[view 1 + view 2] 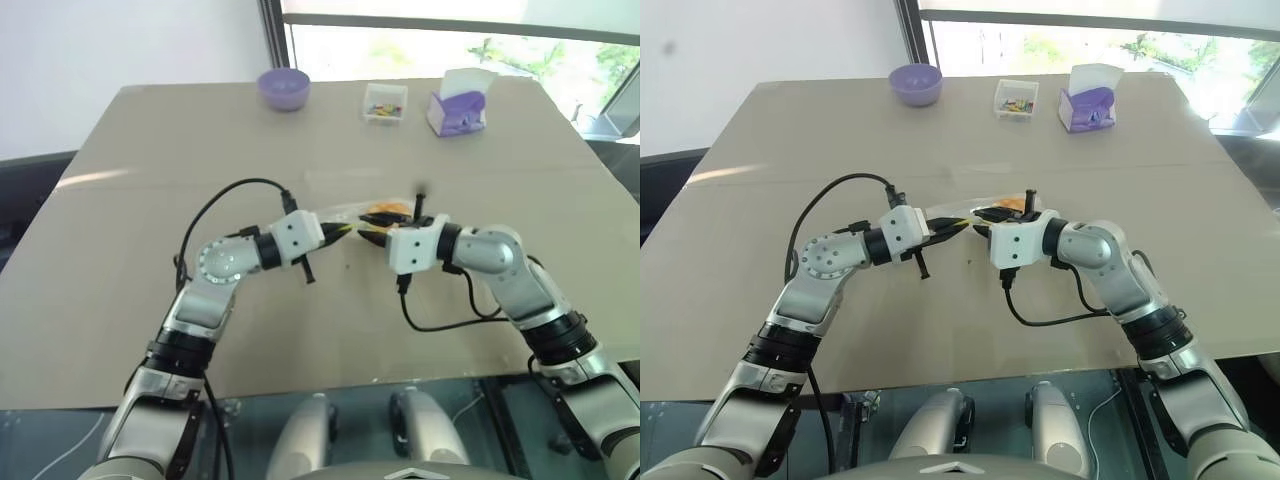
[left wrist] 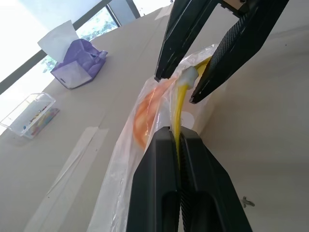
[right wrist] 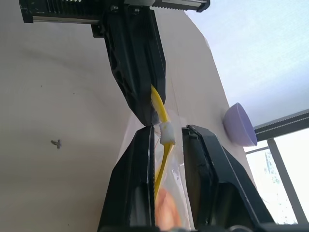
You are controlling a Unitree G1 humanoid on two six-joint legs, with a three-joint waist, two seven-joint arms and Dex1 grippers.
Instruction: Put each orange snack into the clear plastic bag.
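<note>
orange snack already inside the bag

orange snack (image 2: 145, 116) sits in the clear plastic bag (image 2: 120, 169) above mid tabletop (image 1: 150, 300). left pincer (image 2: 179, 140) is clamped on its yellow seal strip (image 2: 179, 104); right pincer (image 3: 166, 140) stands slightly apart around the strip's white slider (image 3: 167, 131).

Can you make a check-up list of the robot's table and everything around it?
Surface: tan table, a tape strip across the middle.
Job's things: orange snack already inside the clear plastic bag, which is lifted at its yellow seal strip.
Clutter: purple bowl, small clear box of colourful bits, purple tissue box, all along the far edge.
Grippers: left gripper shut on the seal strip; right gripper around the white slider on the strip, jaws slightly apart.
Cables: black cable looping over the left arm, another hanging under the right wrist.
Surroundings: window behind the table.
</note>
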